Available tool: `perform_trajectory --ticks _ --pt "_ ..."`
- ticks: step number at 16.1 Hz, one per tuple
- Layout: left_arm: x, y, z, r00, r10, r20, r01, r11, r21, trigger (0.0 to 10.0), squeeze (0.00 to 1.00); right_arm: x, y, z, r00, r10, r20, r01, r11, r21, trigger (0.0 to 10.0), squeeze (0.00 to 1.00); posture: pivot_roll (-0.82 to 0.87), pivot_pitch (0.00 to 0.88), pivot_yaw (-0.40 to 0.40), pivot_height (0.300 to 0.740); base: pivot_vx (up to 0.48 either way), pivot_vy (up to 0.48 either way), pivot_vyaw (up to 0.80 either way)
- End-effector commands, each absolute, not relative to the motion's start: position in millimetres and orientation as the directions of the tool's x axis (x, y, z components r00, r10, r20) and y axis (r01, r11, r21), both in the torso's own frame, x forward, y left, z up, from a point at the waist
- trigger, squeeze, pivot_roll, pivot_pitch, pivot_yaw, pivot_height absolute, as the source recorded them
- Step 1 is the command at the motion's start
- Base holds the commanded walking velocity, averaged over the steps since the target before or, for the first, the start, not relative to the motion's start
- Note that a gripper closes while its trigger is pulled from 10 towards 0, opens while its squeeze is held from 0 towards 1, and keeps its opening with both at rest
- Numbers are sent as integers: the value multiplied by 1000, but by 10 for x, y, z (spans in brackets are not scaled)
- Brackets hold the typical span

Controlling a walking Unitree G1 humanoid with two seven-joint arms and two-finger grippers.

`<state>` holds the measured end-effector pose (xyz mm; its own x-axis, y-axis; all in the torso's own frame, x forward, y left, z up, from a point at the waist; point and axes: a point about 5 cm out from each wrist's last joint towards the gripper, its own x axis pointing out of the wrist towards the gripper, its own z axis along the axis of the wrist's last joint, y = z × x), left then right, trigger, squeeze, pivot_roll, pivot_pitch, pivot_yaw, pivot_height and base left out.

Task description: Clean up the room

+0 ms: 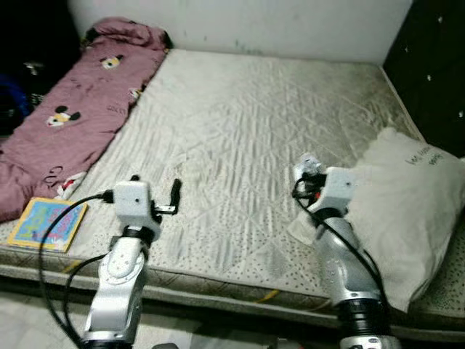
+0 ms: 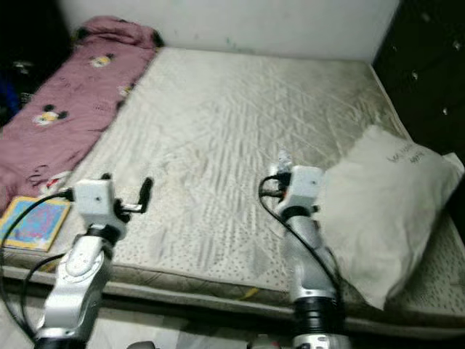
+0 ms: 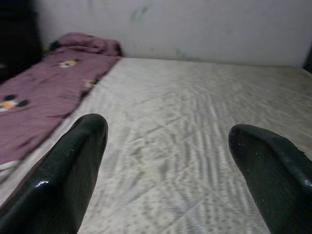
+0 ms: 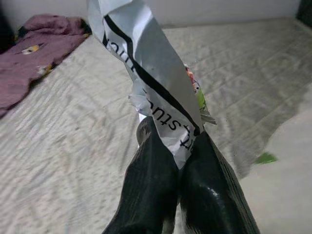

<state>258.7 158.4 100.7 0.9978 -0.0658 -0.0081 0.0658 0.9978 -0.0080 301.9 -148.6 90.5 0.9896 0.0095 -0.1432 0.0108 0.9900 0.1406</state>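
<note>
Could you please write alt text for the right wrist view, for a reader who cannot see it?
The right pincer is shut on a crumpled white wrapper with black print, held up over a quilted mattress. A maroon blanket lies along the mattress's left side, and a white pillow shows at the edge.

Mattress (image 1: 254, 109) centre lies open; blanket (image 1: 73, 109) at left, pillow (image 1: 407, 211) at right, book (image 1: 47, 223) lower left.
</note>
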Motion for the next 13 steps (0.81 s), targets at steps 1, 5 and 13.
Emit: perform_trajectory --ticks 1,5,13 --pt "2579 1586 986 998 -67 -20 67 998 -10 10000 0 3016 -1526 868 986 -3 -168 24 992 126 10000 0 -66 0 5 740 0 0 0" --pt "2563 1590 983 997 -79 -15 79 997 21 10000 0 3011 -1390 949 993 58 -103 -57 998 10 10000 0 -64 0 2 740 0 0 0" --pt "2573 1553 983 994 -104 -17 104 995 -7 10000 0 3019 -1426 934 992 55 -117 -52 998 36 10000 0 -64 0 -3 740 0 0 0"
